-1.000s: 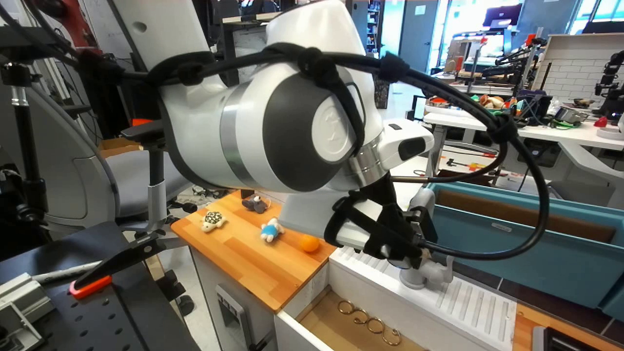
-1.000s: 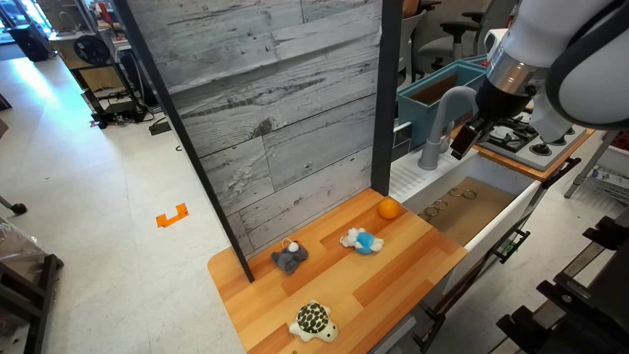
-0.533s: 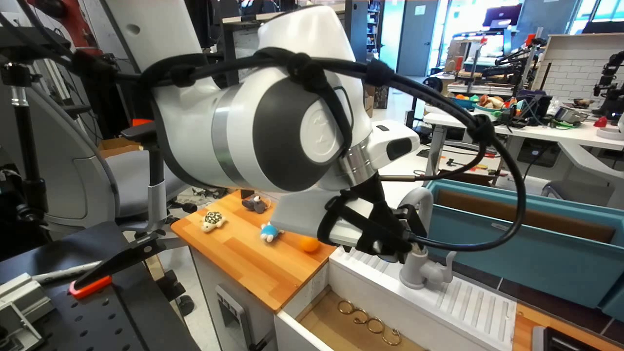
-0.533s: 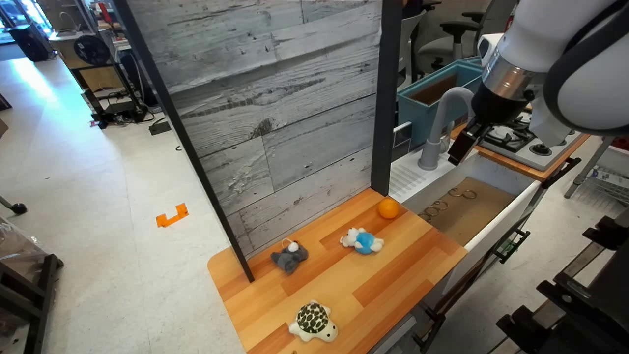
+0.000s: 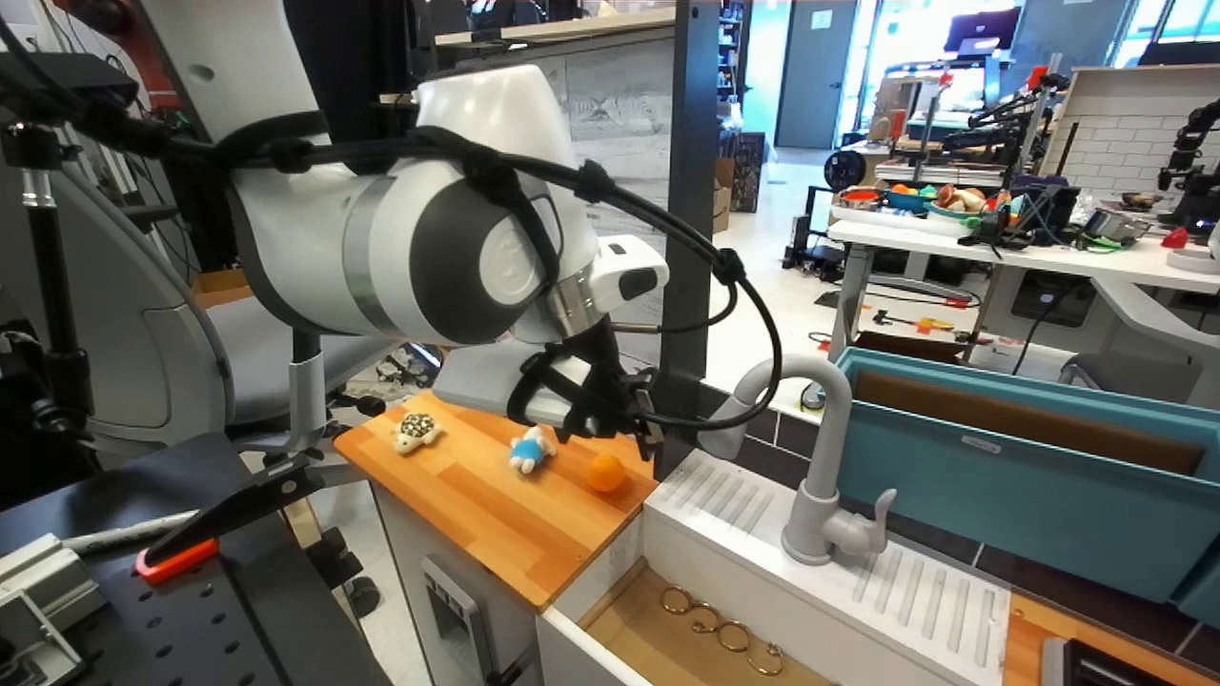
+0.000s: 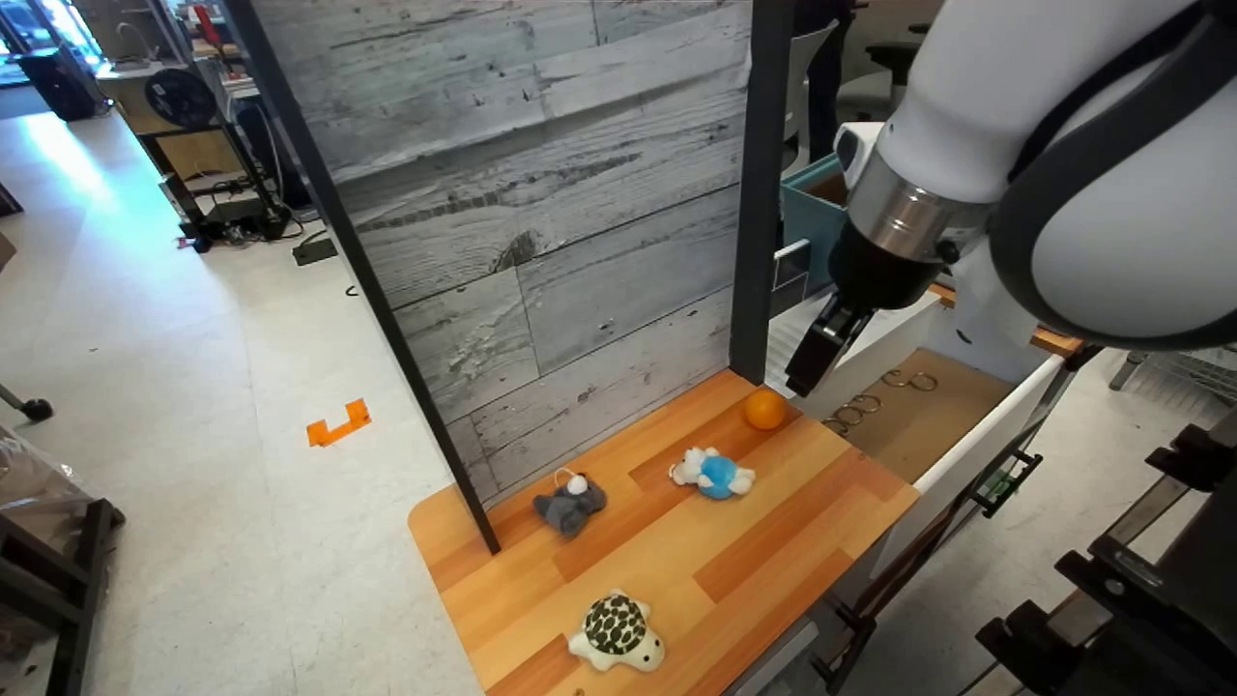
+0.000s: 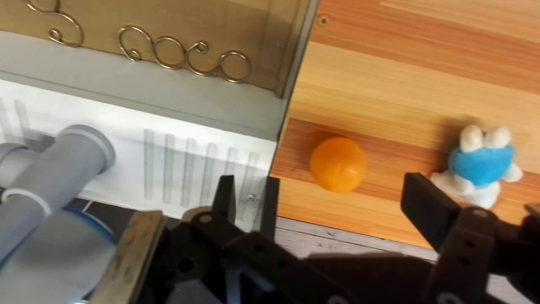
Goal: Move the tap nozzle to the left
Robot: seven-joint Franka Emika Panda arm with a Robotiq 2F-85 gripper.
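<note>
The tap nozzle [image 5: 833,429] rose from the drain board [image 5: 939,600], its outlet [image 5: 721,441] arching left in an exterior view. The fingers [image 7: 428,209] stood wide, holding nothing, just left of that outlet — contact I couldn't judge. The leftward swing seemed in hand, probably near its end; the next move likely called for backing clear — gently.

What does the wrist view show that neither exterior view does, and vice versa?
Clear only in the wrist view: the gap between the jaws of the gripper, and a screw in the wooden counter.

Only the exterior views: turtle toy and white arm, in both; grey toy, in an exterior view.

Shared: orange, blue-and-white toy, curled metal in all three; tap nozzle in the wrist and an exterior view.
</note>
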